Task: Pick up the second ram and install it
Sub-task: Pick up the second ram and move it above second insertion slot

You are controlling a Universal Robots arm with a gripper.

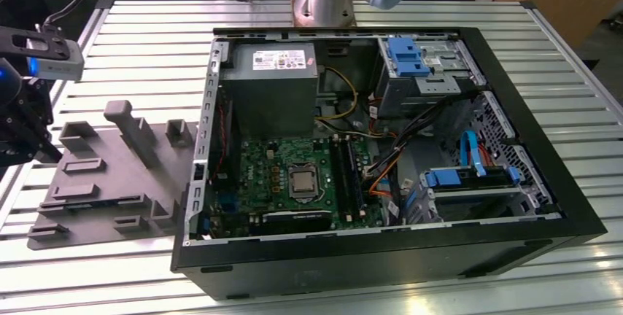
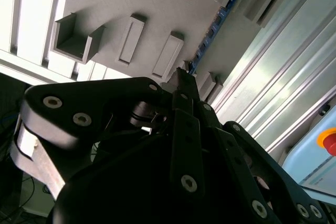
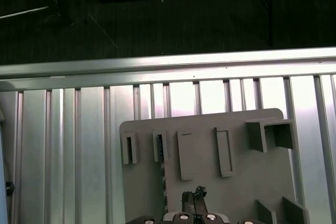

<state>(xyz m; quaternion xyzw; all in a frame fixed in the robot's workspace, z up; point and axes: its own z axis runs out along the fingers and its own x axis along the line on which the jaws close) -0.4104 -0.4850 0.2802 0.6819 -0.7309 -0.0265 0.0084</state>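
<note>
ITEM second ram [image 3: 160, 148]: judged thin, light, stiff, fragile; best pinched across flat faces near mid-length, clear of contact edge | LOCATION on edge in slotted block of grey tray [image 3: 252, 182] | GRIPPER [image 3: 194, 199]: fingers [image 3: 188, 201] pressed together, holding nothing; above tray, beside ram, not touching

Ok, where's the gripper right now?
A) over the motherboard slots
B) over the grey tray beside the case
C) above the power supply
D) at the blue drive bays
B: in the first wrist view the gripper sits above the grey tray, and the exterior view puts it outside the case, on that view's left.
</note>
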